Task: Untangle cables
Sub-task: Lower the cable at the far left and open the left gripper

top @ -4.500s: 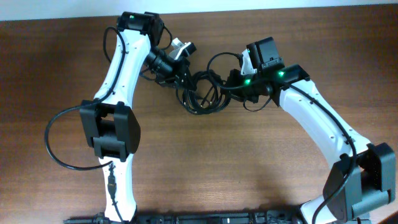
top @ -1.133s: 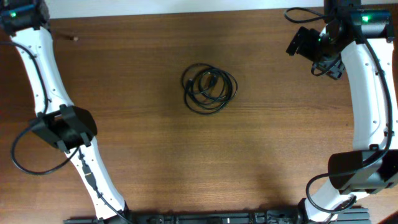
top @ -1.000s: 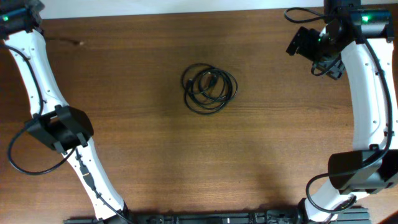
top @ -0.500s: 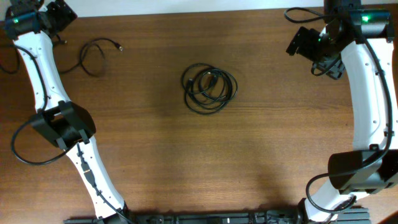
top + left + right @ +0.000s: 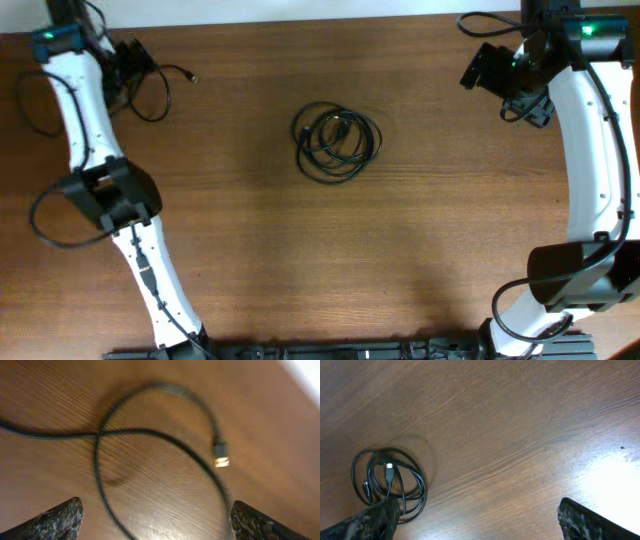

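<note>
Several cables lie as one tight black coil (image 5: 337,142) at the table's middle, also low at the left of the right wrist view as the coil (image 5: 387,482). A single loose cable (image 5: 185,73) lies in a loop at the far left, its plug tip (image 5: 220,456) pointing right. My left gripper (image 5: 135,70) hangs open just above this loop, nothing between its fingers (image 5: 55,521). My right gripper (image 5: 482,72) stands open at the far right, well away from the coil; in its own view the right gripper (image 5: 477,525) holds nothing.
The brown wooden table (image 5: 420,250) ends at a pale edge along the back. The thick black wires of the white arms loop beside the left arm (image 5: 60,215) and the right arm (image 5: 590,150).
My left gripper has opened and let go of one cable, which now lies looped at the far left. The left arm then moved right over it. The right arm has not moved.
</note>
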`<state>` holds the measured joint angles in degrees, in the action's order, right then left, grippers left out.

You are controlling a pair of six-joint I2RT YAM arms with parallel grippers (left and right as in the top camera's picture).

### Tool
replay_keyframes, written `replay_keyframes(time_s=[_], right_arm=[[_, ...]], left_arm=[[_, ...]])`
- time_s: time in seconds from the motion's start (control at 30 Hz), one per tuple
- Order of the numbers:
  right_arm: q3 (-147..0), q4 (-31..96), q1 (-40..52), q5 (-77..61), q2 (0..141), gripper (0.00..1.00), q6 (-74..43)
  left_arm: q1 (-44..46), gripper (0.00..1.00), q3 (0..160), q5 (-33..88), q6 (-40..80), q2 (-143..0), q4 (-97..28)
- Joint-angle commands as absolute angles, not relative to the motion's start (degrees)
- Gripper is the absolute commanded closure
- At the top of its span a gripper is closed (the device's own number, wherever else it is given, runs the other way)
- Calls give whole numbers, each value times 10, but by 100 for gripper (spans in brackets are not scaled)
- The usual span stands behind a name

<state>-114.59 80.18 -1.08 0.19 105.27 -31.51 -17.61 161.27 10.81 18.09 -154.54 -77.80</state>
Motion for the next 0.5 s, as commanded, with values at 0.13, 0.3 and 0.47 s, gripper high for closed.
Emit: replay_keyframes(time_s=[0.13,0.3,0.47], right_arm=[[-1144,802,-12,9,1053,2,-318],[-1144,802,-12,9,1053,2,-318],[-1144,802,-12,9,1053,2,-318]], left_arm=[[-165,0,1613,212,-1,-1579,-781],[-169,3,1619,182,40,-1573,-766],[-209,0,1720,325,79,-1528,-782]])
